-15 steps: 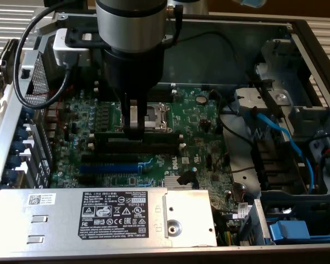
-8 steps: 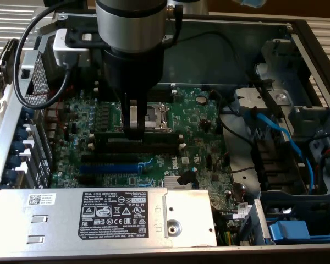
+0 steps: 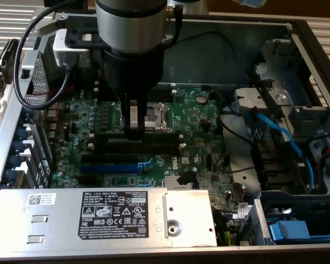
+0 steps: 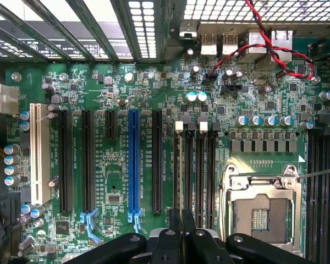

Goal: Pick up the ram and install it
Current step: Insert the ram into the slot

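My gripper [image 3: 133, 131] hangs straight down from the arm over the green motherboard [image 3: 198, 126], fingertips down at the bank of long black memory slots [image 4: 206, 170]. The fingers [image 4: 173, 231] stand close together, shut on the ram [image 3: 157, 140]. The ram shows as a long dark strip lying along the slots, running out from under the fingertips towards the exterior view's right. In the wrist view my gripper [image 4: 181, 217] holds the ram [image 4: 181, 198] edge-on, lined up with the slot beside the white latch [image 4: 179, 125]. Whether the ram is seated in the slot I cannot tell.
The CPU socket [image 4: 262, 212] lies just beside the memory slots. The blue expansion slot [image 4: 133, 159] and black slots run parallel on the other side. A silver power supply [image 3: 99, 214] borders the board in front. Blue cables [image 3: 286, 137] and drive bays fill the exterior view's right.
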`<control>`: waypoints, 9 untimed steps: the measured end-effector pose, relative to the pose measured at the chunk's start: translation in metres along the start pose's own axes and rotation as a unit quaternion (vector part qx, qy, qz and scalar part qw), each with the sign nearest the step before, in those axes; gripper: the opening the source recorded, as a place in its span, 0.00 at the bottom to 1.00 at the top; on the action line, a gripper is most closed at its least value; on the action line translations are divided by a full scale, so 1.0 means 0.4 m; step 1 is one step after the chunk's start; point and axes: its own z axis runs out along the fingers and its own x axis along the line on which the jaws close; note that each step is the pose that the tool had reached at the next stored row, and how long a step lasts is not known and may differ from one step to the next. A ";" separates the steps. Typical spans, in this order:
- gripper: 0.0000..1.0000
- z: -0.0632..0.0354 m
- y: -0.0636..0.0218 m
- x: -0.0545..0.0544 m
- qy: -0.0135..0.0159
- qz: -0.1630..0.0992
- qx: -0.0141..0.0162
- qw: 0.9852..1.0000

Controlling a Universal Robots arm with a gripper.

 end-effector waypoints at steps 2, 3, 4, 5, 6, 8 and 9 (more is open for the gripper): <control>0.12 0.001 0.000 0.000 0.001 0.000 0.000 1.000; 0.12 0.001 0.000 0.000 0.001 0.000 0.000 1.000; 0.12 0.001 0.000 0.000 0.001 0.000 0.000 1.000; 0.12 0.001 0.000 0.000 0.001 0.000 0.000 1.000; 0.12 0.001 0.000 0.000 0.001 0.000 0.000 1.000; 0.12 0.001 0.000 0.000 0.001 0.000 0.000 1.000; 0.12 0.002 0.000 0.000 0.001 0.001 0.000 1.000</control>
